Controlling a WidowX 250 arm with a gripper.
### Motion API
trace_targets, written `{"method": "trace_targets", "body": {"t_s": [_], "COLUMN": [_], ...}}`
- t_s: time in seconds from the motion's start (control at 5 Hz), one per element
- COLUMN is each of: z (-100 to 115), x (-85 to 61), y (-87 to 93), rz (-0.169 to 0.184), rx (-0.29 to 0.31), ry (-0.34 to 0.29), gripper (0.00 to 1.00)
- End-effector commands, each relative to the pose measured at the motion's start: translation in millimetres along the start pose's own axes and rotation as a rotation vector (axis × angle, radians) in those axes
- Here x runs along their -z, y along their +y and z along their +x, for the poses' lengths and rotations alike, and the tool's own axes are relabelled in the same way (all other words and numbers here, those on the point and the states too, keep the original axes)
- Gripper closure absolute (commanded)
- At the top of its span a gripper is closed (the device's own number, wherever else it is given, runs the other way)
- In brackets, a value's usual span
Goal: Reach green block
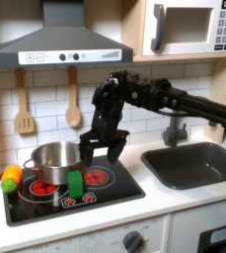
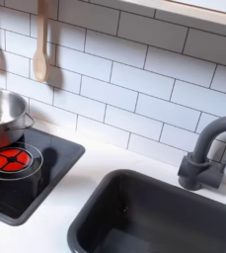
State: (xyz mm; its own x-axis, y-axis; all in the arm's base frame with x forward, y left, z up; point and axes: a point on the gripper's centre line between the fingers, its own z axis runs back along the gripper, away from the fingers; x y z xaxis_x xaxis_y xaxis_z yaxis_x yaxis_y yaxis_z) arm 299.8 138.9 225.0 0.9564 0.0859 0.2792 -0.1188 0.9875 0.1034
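green block point(image 1: 75, 184) stood upright on the stovetop point(image 1: 119, 185) just in front of the steel pot point(image 1: 53, 161), and the gripper point(image 1: 101, 148), fingers spread and empty, hung above-right, best lowered leftward clear of the pot.

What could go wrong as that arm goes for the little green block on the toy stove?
The gripper hangs open above the green block, which stands upright beside the steel pot. A jaw could clip the pot's rim, or tip the narrow block over. The green-and-orange toy vegetable nearby could be mistaken for the target.
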Motion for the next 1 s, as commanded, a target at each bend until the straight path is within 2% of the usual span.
{"method": "trace_targets", "body": {"t_s": [0.0,0.2,0.8], "z": [11,18,33], "x": [7.9,14.3,30.8], "y": [9.2,15.6,19.7], "rz": [0.003,0.011,0.0], "rx": [-0.004,-0.012,-0.004], "ry": [-0.005,-0.005,-0.004], "gripper": [0.0,0.0,0.0]}}
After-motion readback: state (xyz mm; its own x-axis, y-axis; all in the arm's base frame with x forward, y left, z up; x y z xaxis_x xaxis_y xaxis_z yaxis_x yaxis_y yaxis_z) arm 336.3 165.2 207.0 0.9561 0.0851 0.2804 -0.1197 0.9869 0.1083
